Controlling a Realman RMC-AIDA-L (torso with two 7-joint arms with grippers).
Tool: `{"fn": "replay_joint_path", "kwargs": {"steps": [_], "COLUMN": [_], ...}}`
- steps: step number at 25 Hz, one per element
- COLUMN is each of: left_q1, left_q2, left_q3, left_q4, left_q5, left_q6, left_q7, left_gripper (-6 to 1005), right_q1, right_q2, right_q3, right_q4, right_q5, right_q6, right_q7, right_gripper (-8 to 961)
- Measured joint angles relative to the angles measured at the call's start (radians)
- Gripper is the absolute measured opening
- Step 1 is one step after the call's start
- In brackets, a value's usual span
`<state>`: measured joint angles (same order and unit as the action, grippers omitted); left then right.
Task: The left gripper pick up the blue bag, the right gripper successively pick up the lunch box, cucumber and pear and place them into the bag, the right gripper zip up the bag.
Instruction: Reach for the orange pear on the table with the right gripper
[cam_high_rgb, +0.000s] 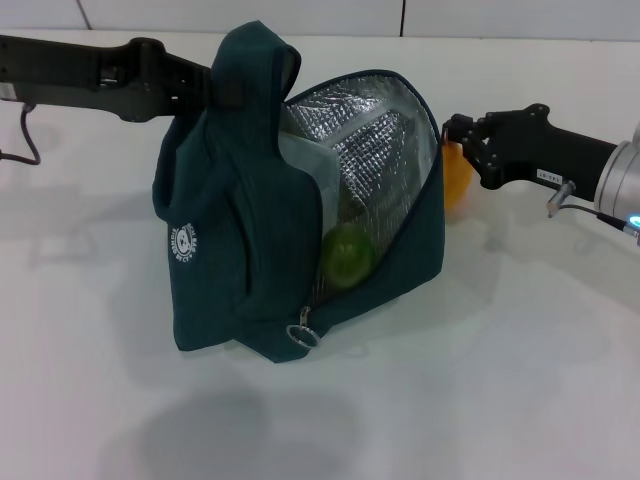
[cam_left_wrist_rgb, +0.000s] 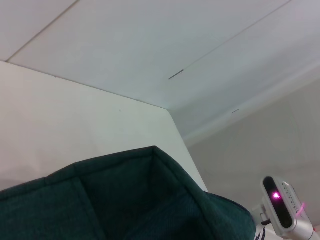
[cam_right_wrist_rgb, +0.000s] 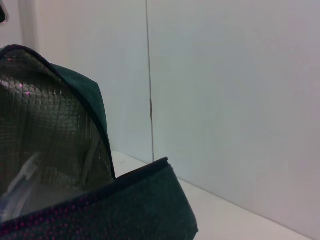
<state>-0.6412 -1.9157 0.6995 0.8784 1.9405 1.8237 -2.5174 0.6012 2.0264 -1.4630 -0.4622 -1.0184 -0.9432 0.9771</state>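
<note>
Right end effector (cam_high_rgb: 452, 140) gripping pear (cam_high_rgb: 457, 178)

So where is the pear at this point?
In the head view the pear is on the table by the right gripper on the right, just outside the open rim of the blue bag, not yet inside.
</note>
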Motion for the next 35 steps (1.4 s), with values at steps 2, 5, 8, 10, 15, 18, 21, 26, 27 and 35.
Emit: {"fn": "replay_joint_path", "kwargs": {"steps": [2, 5, 8, 10, 15, 18, 21, 26, 27, 35], "left_q1": [0.000, 0.000, 0.001, 0.001, 0.005, 0.007, 0.009, 0.009, 0.009, 0.009], "left_q2": [0.000, 0.000, 0.000, 0.000, 0.000, 0.000, 0.000, 0.001, 0.000, 0.000], "left_q3": [0.000, 0.000, 0.000, 0.000, 0.000, 0.000, 0.000, 0.000, 0.000, -0.002], "left_q4": [0.000, 0.000, 0.001, 0.002, 0.002, 0.003, 0.004, 0.004, 0.003, 0.002], "left_q5": [0.000, 0.000, 0.000, 0.000, 0.000, 0.000, 0.000, 0.000, 0.000, 0.000], "left_q6": [0.000, 0.001, 0.001, 0.002, 0.003, 0.004, 0.005, 0.006, 0.006, 0.005], "left_q7": [0.000, 0.000, 0.000, 0.000, 0.000, 0.000, 0.000, 0.000, 0.000, 0.001], "left_gripper": [45, 45, 45, 45, 45, 45, 45, 45, 45, 45], "right_q1": [-0.001, -0.002, -0.005, -0.009, -0.039, -0.076, -0.095, -0.107, -0.108, -0.107], "right_q2": [0.000, 0.000, 0.000, 0.000, -0.003, -0.006, -0.008, -0.009, -0.008, -0.004], "right_q3": [0.001, 0.003, 0.006, 0.006, 0.006, 0.008, 0.017, 0.018, 0.018, 0.007], "right_q4": [-0.001, -0.002, -0.003, -0.005, -0.033, -0.071, -0.096, -0.099, -0.095, -0.044], "right_q5": [0.000, 0.000, 0.000, 0.004, 0.052, 0.097, 0.106, 0.114, 0.114, 0.109], "right_q6": [-0.001, -0.005, -0.008, -0.010, -0.034, -0.056, -0.071, -0.078, -0.081, -0.131], "right_q7": [-0.001, -0.006, -0.010, -0.011, -0.011, -0.011, -0.005, -0.001, 0.000, -0.012], "right_gripper": [87, 37, 2, 1, 12, 31, 51, 83, 89, 141]}}
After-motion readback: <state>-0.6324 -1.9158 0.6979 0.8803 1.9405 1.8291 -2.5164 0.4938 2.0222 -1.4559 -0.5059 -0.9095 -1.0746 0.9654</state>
